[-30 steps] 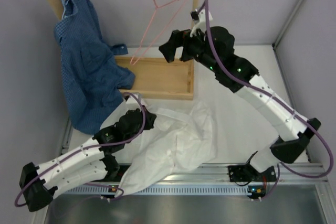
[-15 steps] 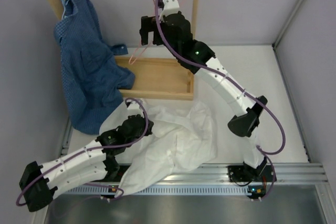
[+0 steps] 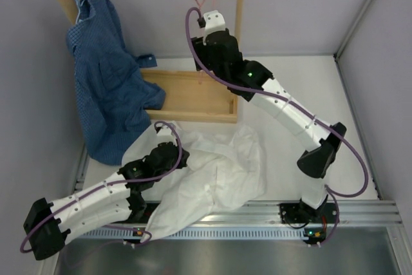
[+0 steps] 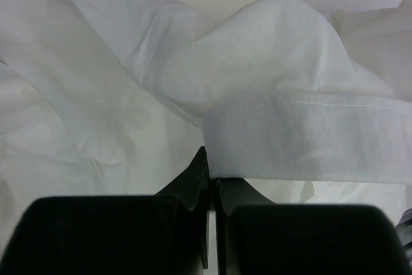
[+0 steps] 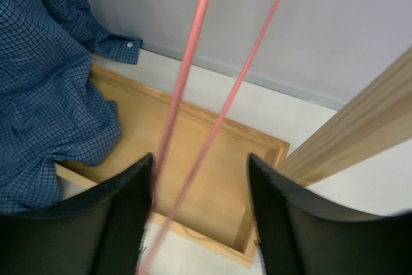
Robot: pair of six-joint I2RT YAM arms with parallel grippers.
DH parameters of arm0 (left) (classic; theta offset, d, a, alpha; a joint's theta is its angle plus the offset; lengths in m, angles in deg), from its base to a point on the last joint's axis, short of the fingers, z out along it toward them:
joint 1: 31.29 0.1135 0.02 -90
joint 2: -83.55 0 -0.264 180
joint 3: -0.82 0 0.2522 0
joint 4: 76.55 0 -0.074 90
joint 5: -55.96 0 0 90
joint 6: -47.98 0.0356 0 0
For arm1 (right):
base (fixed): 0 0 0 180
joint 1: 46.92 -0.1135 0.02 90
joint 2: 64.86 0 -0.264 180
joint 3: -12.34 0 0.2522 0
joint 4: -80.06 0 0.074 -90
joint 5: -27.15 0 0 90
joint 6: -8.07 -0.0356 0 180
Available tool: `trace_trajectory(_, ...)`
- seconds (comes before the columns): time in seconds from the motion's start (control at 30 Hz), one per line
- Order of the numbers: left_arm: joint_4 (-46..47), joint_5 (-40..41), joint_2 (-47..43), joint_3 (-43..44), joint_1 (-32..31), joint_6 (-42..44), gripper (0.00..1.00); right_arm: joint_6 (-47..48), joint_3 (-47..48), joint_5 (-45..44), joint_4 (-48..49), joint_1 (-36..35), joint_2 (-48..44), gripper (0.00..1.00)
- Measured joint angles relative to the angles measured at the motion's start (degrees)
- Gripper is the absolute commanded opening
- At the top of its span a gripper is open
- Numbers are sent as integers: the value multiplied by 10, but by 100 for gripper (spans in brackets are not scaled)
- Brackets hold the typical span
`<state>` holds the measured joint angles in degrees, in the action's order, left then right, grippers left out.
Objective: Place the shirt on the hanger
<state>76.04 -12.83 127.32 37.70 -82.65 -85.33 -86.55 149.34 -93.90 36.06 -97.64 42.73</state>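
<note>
Right pincer (image 5: 199, 167) gapes around hanger (image 5: 188, 62) wires, seen only wrist-side; left pincer (image 4: 210, 175) clenches shirt (image 4: 290, 133).

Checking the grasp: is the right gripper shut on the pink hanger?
No, the right gripper is open, the hanger's wires passing between its fingers.

White links and black joints are seen on the left arm (image 3: 90, 201) and right arm (image 3: 283, 104); purple cables (image 3: 188, 30) are looped alongside; the right gripper (image 5: 199, 159) is finished in matte black.
</note>
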Motion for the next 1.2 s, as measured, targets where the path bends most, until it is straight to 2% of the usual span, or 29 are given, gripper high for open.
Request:
trace_trajectory(0.17, 0, -6, -4, 0, 0, -1, 0, -3, -42, 21, -12, 10, -55, 28)
trace_trajectory(0.2, 0, -7, -6, 0, 0, -1, 0, -3, -45, 22, -13, 11, -62, 18)
trace_trajectory(0.3, 0, -8, -14, -1, 0, -1, 0, 3, -54, 39, -13, 15, -83, 12)
trace_trajectory(0.37, -1, -8, -21, -2, 0, -2, 0, 5, -61, 58, -13, 24, -93, 12)
trace_trajectory(0.43, -1, -8, -29, -2, 0, -2, 0, 7, -68, 77, -13, 37, -99, 19)
trace_trajectory(0.6, -2, -8, -38, -2, 0, -3, 0, 22, -85, 115, -18, 64, -98, 16)
trace_trajectory(0.77, -5, -8, -39, -2, 0, -2, 0, 30, -85, 149, -20, 73, -93, 18)
trace_trajectory(1.03, -7, -8, -39, -2, 0, -2, 0, 45, -72, 162, -20, 89, -67, 17)
trace_trajectory(1.13, -13, -7, -43, -2, 0, -2, 0, 50, -66, 165, -21, 93, -50, 11)
trace_trajectory(1.2, -15, -5, -47, -2, 0, -2, 0, 51, -66, 168, -20, 94, -45, 1)
